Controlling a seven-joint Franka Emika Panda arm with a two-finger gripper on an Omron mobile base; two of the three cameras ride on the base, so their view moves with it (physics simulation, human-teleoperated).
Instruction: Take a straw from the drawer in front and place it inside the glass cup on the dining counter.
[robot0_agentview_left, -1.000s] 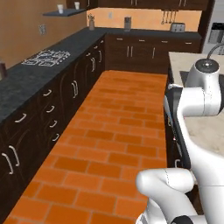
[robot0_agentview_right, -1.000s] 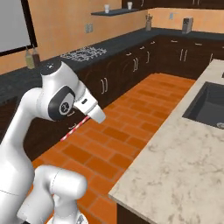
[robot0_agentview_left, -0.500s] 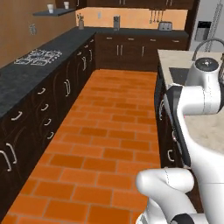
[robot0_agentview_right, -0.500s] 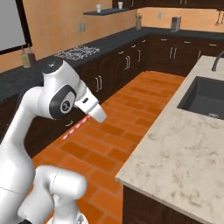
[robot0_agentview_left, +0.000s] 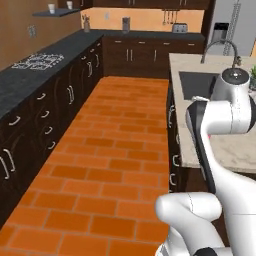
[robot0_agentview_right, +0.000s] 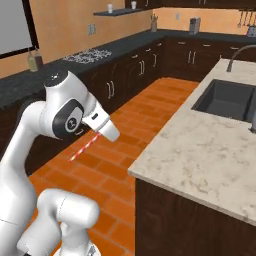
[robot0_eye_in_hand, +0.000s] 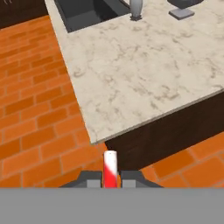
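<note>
Three views, and you should take them in turn. From the left base view you see the arm's white elbow standing between you and the dining counter (robot0_agentview_left: 220, 145), so the hand itself is behind the arm and you cannot judge the grip from there. The sink (robot0_agentview_left: 197, 84) and its curved tap (robot0_agentview_left: 220, 50) sit further along the beige top; no cup can be made out on the part that shows.

From the right base view the straw (robot0_agentview_right: 82, 148) sticks out and down from the hand's tip, over the brick floor (robot0_agentview_right: 145, 110) and well apart from the counter's near corner. The fingertips are too small there to read.

From the hand view the gripper (robot0_eye_in_hand: 110, 179) is pinched together on the straw, which rises red and white between the two dark fingers (robot0_eye_in_hand: 131, 178). Ahead lies the counter's corner, with the sink at the top left, a bottle beside it and a dark object cut off by the top right edge.

What could go wrong, in my judgement: the straw is thin and held near one end, so a quick swing or a knock against the counter's edge could twist it in the pinch or drop it on the floor. You also have no clear sight of the glass cup; being clear, it may be easy to miss or to tip when the straw comes down off-centre.
</note>
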